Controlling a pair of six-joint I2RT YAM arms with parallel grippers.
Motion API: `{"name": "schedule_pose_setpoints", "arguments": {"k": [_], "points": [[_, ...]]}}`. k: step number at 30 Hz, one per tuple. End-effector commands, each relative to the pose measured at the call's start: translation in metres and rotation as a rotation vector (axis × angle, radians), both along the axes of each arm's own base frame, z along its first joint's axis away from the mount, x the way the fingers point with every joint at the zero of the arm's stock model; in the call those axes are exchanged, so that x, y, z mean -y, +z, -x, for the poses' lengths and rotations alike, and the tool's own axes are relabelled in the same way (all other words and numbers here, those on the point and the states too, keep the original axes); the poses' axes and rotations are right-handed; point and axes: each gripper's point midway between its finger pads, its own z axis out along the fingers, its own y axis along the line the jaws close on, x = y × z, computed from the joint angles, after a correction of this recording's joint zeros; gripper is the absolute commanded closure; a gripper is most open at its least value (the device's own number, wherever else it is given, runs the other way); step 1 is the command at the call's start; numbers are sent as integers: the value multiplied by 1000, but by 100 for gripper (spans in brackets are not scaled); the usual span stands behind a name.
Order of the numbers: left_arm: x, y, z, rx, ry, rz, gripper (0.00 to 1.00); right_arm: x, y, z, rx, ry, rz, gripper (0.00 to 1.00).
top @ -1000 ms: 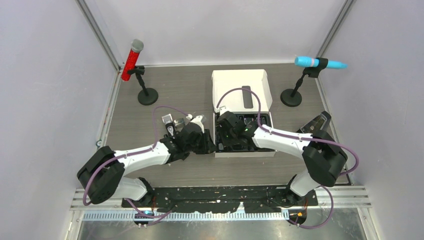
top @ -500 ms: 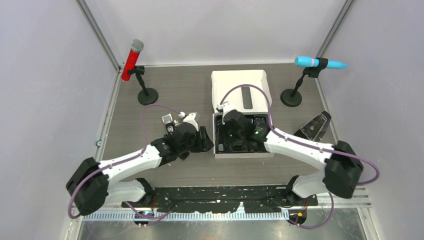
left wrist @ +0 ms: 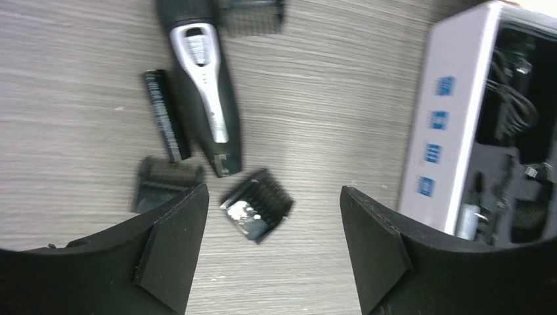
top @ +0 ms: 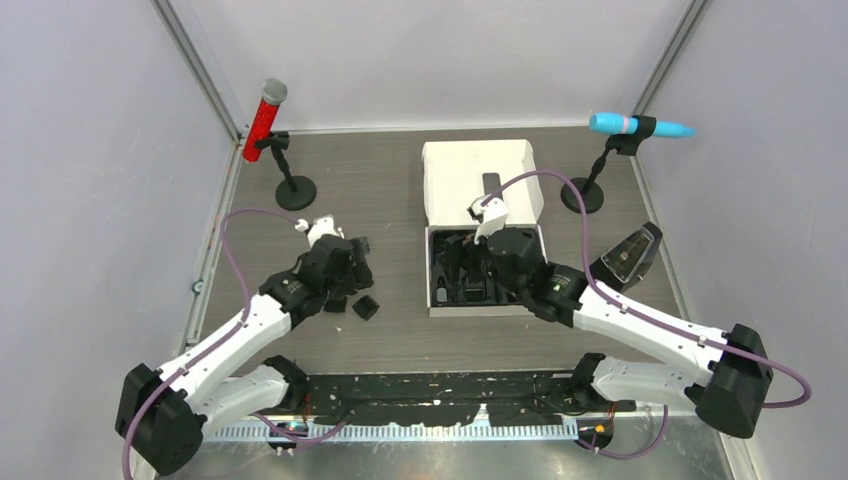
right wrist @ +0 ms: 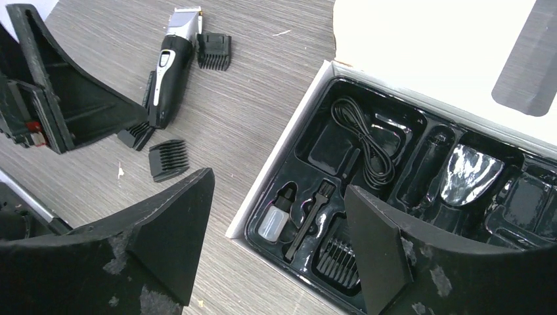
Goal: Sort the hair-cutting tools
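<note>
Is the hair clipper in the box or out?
Out: the hair clipper lies flat on the table, beside the white box, apart from it.

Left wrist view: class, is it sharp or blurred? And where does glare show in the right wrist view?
Left wrist view: the clipper and box look smeared, likely motion blur. Right wrist view: crisp, with glare on the glossy black tray.

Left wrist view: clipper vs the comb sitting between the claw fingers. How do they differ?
Size: the clipper is long and slim; the comb is short and blocky.
Colour: the clipper is black with a silver face panel; the comb is plain black.
Surface: the comb shows a row of teeth; the clipper's body is smooth.
Shared: both lie loose on the table, outside the white box.
</note>
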Motion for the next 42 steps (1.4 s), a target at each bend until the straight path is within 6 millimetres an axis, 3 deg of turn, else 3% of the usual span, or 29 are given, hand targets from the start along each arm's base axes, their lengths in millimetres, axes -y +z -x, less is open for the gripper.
{"name": "schedule_pose_setpoints", "arguments": {"k": [1, 5, 9, 14, 21, 42], "points": [[-47, -1, 3, -36, 120, -120, 23, 1, 12, -9, 51, -43, -33, 17], [-77, -9, 0, -67, 188, -178, 23, 1, 8, -10, 43, -50, -24, 17], [-90, -16, -11, -90, 220, -181, 29, 2, 4, -11, 38, -59, -18, 17], [-87, -27, -27, -127, 219, -153, 43, 3, 3, -12, 39, -70, -13, 17], [-80, -47, -36, -201, 200, -149, 56, 9, 2, -14, 48, -92, -5, 17], [-68, -76, -31, -348, 162, -140, 57, 9, -1, -15, 44, -99, -2, 17]]}}
